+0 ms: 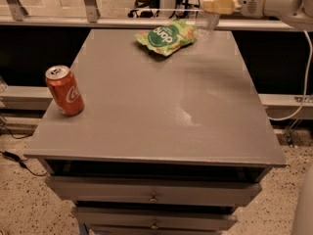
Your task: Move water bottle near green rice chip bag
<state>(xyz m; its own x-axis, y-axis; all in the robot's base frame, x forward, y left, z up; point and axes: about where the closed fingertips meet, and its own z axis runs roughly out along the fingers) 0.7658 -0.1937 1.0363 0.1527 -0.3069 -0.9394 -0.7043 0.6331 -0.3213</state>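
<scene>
The green rice chip bag [165, 36] lies at the far middle of the grey table [156, 106], light green with a dark green round logo. The water bottle [207, 18] is a clear plastic bottle, held upright just right of the bag at the table's far edge; its lower body shows below the fingers, and some of its upper part shows above them. My gripper [215, 4] reaches in from the upper right on a white arm and is shut on the water bottle's upper part.
A red soda can [65, 90] stands near the table's left edge. Drawers [152, 195] sit under the tabletop at the front. A metal railing [90, 4] runs behind the table. A cable [304, 82] hangs at the right.
</scene>
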